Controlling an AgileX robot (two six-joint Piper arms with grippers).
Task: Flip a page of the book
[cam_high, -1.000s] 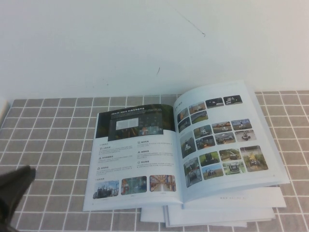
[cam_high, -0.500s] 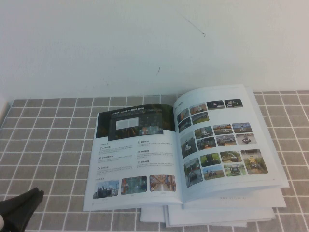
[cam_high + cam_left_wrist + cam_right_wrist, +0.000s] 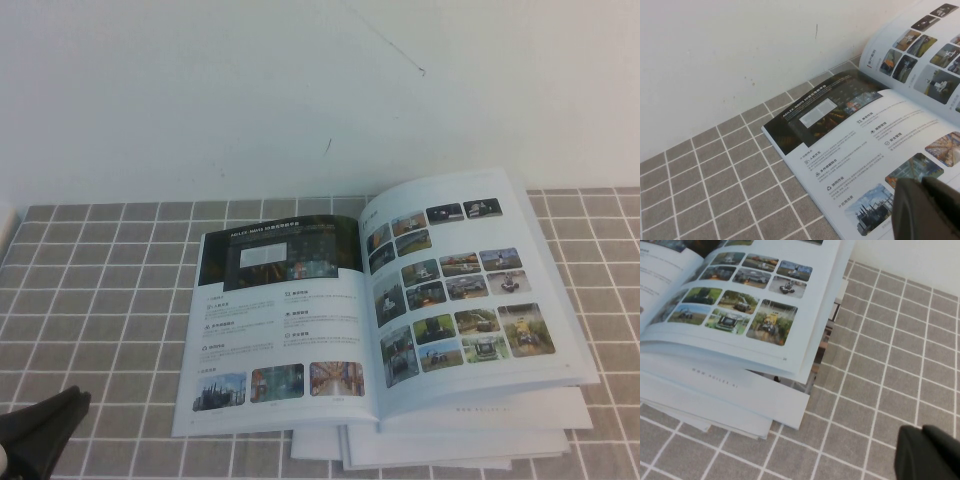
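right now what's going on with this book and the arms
Nothing is touching the thin glossy softcover manual; it lies open on plain white booklets over the grey tiled cloth. The left claw sits at the near left corner, off its dark-banner page. The right claw, shut, hovers beside the stack.

right gripper cropped, page text illegible
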